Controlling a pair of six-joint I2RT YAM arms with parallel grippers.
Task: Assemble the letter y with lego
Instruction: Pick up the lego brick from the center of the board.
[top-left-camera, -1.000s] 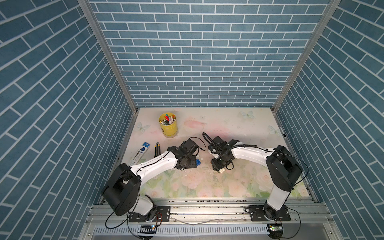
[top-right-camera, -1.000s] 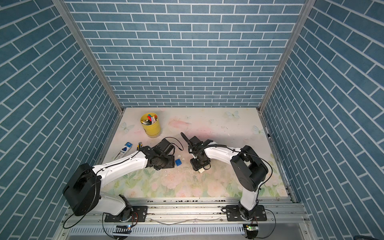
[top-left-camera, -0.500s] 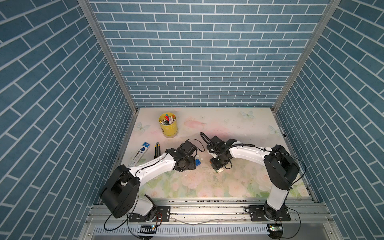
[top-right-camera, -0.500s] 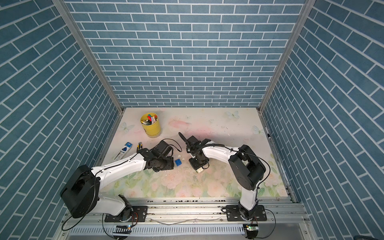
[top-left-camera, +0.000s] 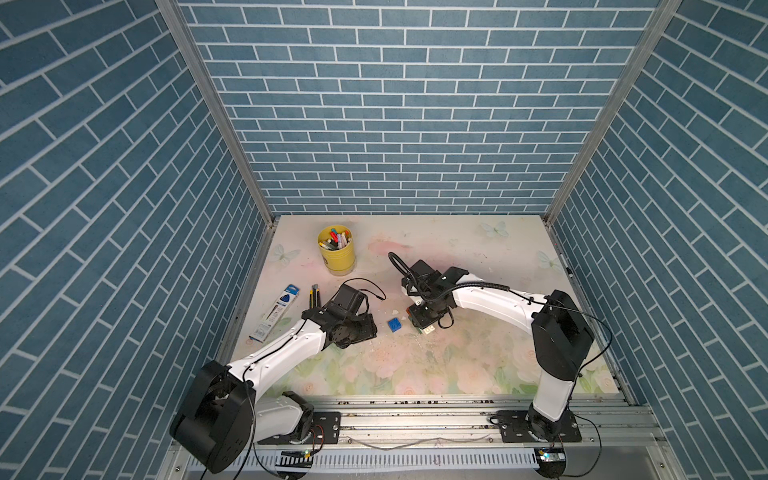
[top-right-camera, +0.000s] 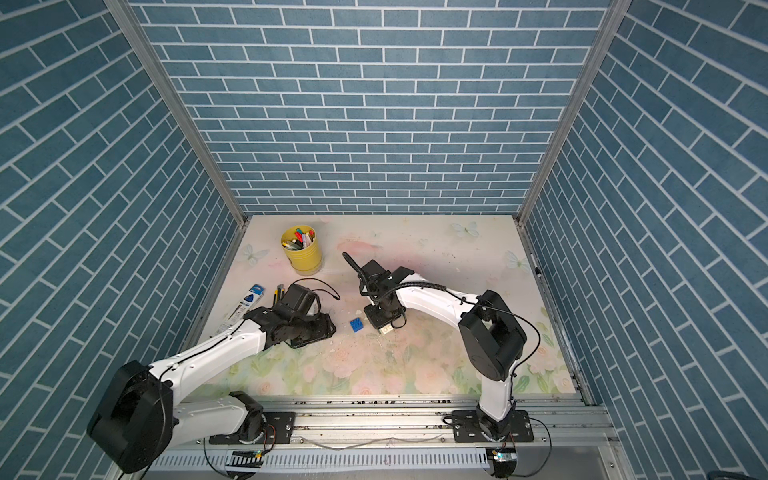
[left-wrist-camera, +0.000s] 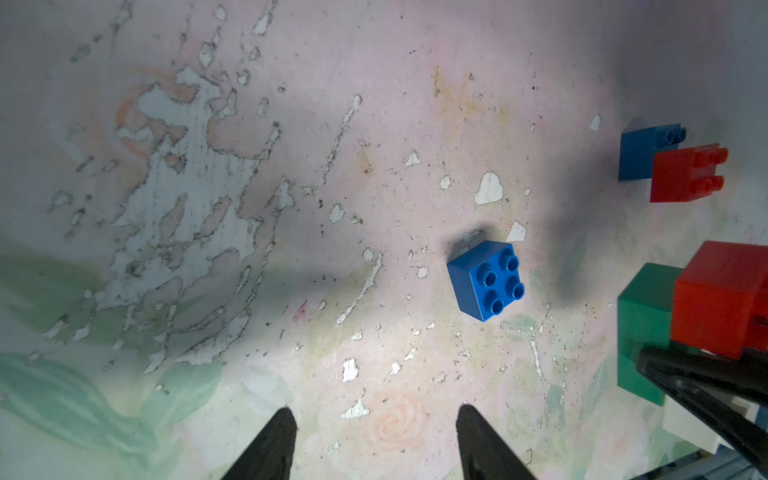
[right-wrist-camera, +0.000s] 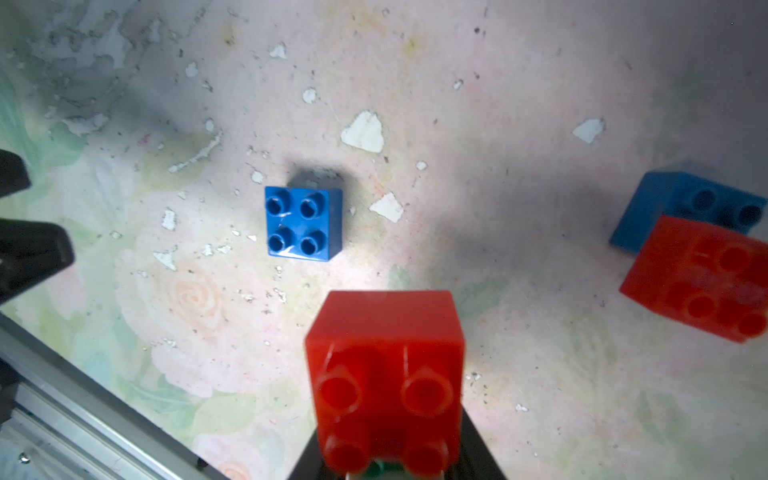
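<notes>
lego stack (right-wrist-camera: 386, 353) half hidden by right fingers (left-wrist-camera: 706, 386) clamping it; left fingers (left-wrist-camera: 266, 449) parted, empty.

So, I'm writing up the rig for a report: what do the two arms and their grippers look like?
The left arm and right arm have white link shells with bulky black joint housings, on black base plates. Thin black cables loop along them. The left gripper has black tapering fingers.

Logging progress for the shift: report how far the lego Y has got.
Done: red, green and white bricks form one cluster, and a blue-red pair looks joined, lying on the table. In hand: the right gripper is shut on the cluster; the left gripper is open and empty. Left: the loose blue brick, then joining tail to cluster.
</notes>
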